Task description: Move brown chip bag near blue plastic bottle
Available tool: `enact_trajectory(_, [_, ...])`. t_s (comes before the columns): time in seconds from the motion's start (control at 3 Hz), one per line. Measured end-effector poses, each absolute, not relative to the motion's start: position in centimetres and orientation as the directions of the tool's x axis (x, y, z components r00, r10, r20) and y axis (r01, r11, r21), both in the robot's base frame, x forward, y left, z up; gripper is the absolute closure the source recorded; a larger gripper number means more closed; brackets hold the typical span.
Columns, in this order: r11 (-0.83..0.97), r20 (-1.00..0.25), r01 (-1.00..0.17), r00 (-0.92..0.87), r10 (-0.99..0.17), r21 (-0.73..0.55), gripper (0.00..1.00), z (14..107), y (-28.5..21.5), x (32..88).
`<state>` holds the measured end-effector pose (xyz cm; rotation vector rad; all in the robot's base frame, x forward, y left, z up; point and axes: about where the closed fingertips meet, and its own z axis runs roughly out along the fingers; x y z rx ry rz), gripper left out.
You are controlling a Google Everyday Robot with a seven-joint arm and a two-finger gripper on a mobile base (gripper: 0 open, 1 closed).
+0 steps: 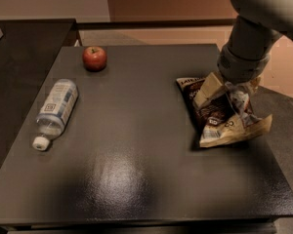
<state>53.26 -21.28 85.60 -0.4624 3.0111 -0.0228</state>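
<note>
At bench (136,189) right, bag (229,128) runs far-left to near-right, gripper (227,89) fingers (207,89) still open at its upper part; bottle (57,106) well left, cap nearward.

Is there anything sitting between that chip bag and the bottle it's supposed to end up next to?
Nothing visible does. The gripper is at the brown chip bag on the right; only bare table lies between it and the blue plastic bottle lying on the left. The red apple sits farther back, off that line.
</note>
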Motion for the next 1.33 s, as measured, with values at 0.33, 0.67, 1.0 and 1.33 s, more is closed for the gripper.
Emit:
enact_trajectory(0.33, [0.952, -0.089, -0.306, -0.948, -0.306, -0.013, 0.41, 85.2, -21.3, 53.1])
enact_trajectory(0.67, [0.947, -0.107, -0.322, -0.941, -0.320, -0.001, 0.65, 85.7, -20.9, 53.0])
enact_trajectory(1.0, [0.926, -0.170, -0.379, -0.912, -0.374, -0.007, 0.95, 88.2, -19.4, 53.0])
enact_trajectory(1.33, [0.899, -0.223, -0.438, -0.874, -0.431, -0.023, 1.00, 90.6, -17.7, 53.0])
